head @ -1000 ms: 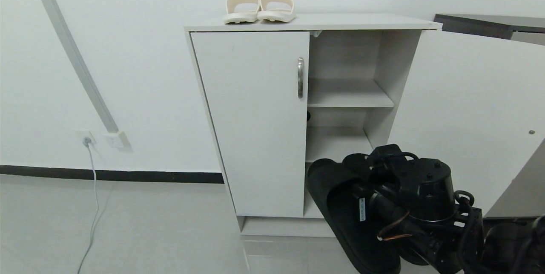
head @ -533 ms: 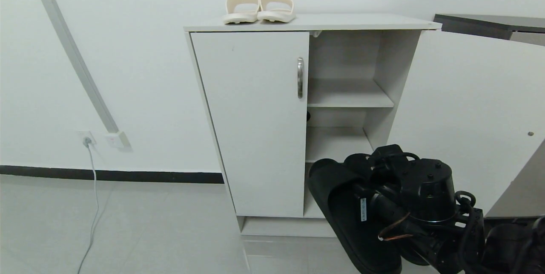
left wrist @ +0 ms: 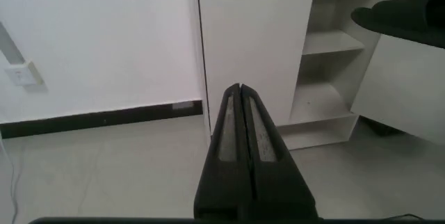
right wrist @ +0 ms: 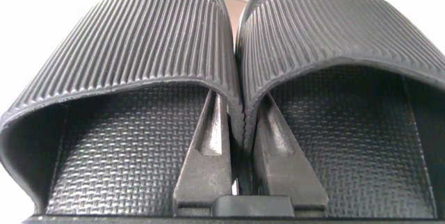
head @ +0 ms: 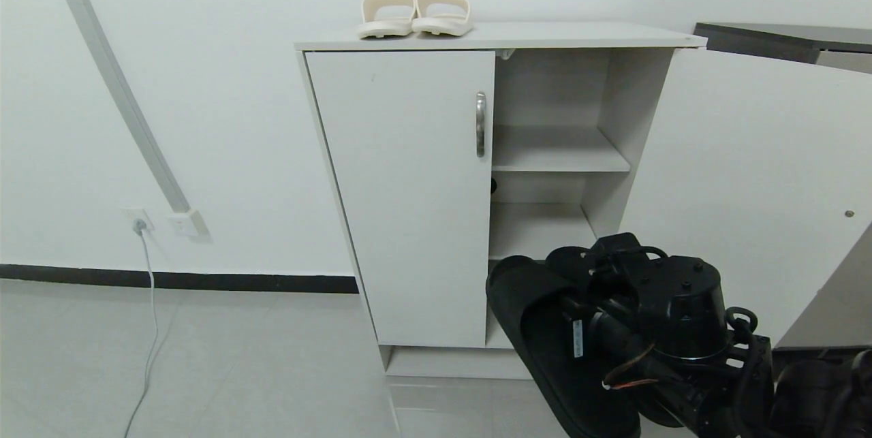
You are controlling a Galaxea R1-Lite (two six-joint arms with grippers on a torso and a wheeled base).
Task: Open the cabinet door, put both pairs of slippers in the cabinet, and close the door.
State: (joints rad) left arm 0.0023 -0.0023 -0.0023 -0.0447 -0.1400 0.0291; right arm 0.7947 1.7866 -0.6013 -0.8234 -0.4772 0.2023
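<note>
1. The right gripper [right wrist: 240, 106] is clamped on the black slippers [head: 545, 329]. Its two fingers pinch the adjoining inner sides of the pair, so both slippers travel as one bundle.
2. The pair hangs in front of the cabinet [head: 545, 35], low down, with the toes pointing at the opening. This likely lines them up with the lower shelf [head: 538, 230] or the bottom compartment just beneath it.
3. The right door [head: 749, 172] stands swung wide, which leaves the shelves reachable. The left door [head: 409, 199] is closed.
4. The beige slippers [head: 414, 13] sit side by side on the cabinet top, well apart from both grippers. They probably wait their turn, as the second pair to go in.
5. The left gripper [left wrist: 240, 92] is clenched on nothing, its fingers pressed together. It hangs out in front of the cabinet and to the left of the opening, clear of the right arm's path.
6. Compared with a second ago, the black slippers and the right arm have drifted slightly to the robot's left and a touch lower. The toes now overlap the edge of the left door a little more.
7. The beige slippers, both doors and the shelves have not moved.
</note>
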